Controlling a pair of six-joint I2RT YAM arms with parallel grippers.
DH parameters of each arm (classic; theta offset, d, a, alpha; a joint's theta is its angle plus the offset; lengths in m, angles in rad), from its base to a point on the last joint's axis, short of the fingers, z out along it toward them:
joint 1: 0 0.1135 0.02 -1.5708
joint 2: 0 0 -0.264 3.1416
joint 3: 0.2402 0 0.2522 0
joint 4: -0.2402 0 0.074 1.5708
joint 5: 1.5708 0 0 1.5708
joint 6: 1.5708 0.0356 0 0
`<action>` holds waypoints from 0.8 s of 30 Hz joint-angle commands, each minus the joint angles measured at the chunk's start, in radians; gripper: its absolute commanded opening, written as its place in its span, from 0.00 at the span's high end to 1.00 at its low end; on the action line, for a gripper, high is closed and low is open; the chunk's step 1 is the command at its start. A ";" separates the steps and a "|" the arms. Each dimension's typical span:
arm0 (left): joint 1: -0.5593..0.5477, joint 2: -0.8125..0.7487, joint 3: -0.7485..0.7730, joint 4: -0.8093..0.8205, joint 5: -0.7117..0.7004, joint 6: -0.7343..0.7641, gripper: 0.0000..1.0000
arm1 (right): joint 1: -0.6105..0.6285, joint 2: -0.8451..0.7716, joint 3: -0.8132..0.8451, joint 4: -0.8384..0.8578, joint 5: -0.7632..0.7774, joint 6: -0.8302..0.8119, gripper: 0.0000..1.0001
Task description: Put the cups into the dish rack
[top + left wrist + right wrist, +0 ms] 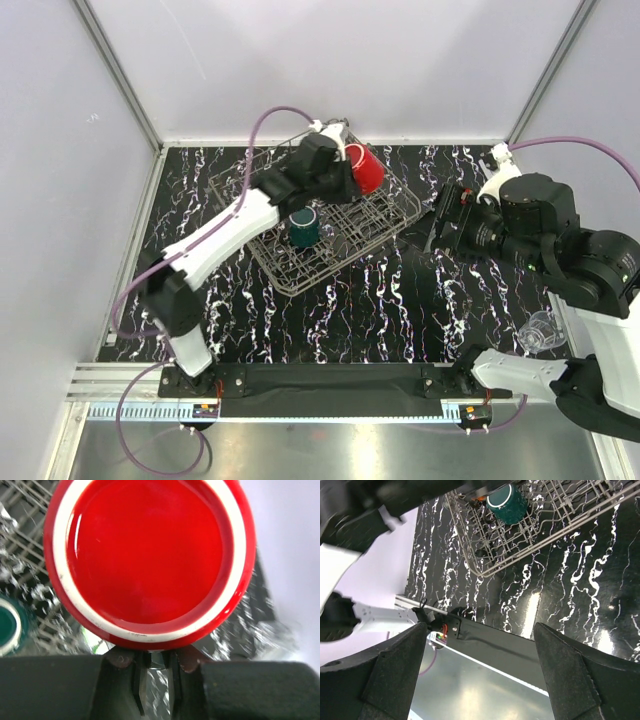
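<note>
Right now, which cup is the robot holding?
The red cup: the left gripper pinches its rim at the dish rack's far corner. The teal cup sits inside the rack, and the clear cup lies by the right arm, both untouched.

The red cup (150, 555) is glossy and smooth, the dish rack (376, 221) thin metal wire, the table (420, 295) shiny.

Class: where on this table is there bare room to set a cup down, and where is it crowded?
Free: the table strip between the dish rack and the arm bases. Crowded: the rack's far side, where the left arm holds the red cup near the teal cup; the right edge, under the right arm, by the clear cup.
</note>
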 commanded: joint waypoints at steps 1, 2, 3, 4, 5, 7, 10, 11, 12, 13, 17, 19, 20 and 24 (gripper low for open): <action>-0.032 0.125 0.178 0.038 -0.173 0.104 1.00 | -0.003 -0.015 0.028 -0.285 0.022 -0.053 0.05; -0.035 0.152 0.207 0.029 -0.190 0.117 1.00 | -0.003 -0.015 0.039 -0.286 0.021 -0.053 0.05; -0.037 0.176 0.240 0.021 -0.208 0.122 1.00 | -0.003 -0.018 0.040 -0.286 0.019 -0.053 0.06; -0.038 0.202 0.253 0.011 -0.240 0.119 1.00 | -0.005 -0.027 0.039 -0.288 0.024 -0.054 0.05; -0.038 0.240 0.261 0.009 -0.251 0.122 1.00 | -0.003 -0.033 0.034 -0.288 0.036 -0.050 0.05; -0.037 0.281 0.294 -0.009 -0.277 0.124 1.00 | -0.005 -0.047 0.031 -0.286 0.069 -0.034 0.05; -0.037 0.348 0.336 -0.019 -0.308 0.150 1.00 | -0.005 -0.067 0.032 -0.285 0.100 0.001 0.05; -0.037 0.368 0.340 -0.014 -0.307 0.163 1.00 | -0.003 -0.079 0.031 -0.286 0.108 0.015 0.06; -0.037 0.392 0.339 -0.002 -0.299 0.168 1.00 | -0.005 -0.085 0.031 -0.286 0.111 0.022 0.05; -0.037 0.406 0.339 0.009 -0.304 0.173 1.00 | -0.005 -0.093 0.029 -0.288 0.123 0.036 0.05; -0.037 0.451 0.319 0.040 -0.342 0.163 1.00 | -0.005 -0.165 0.003 -0.286 0.145 0.110 0.05; -0.035 0.486 0.333 0.037 -0.356 0.162 1.00 | -0.003 -0.205 -0.007 -0.288 0.154 0.151 0.04; -0.032 0.498 0.343 0.037 -0.353 0.157 1.00 | -0.003 -0.217 -0.013 -0.288 0.157 0.163 0.04; -0.014 0.535 0.348 0.038 -0.321 0.114 1.00 | -0.003 -0.230 -0.026 -0.288 0.137 0.187 0.04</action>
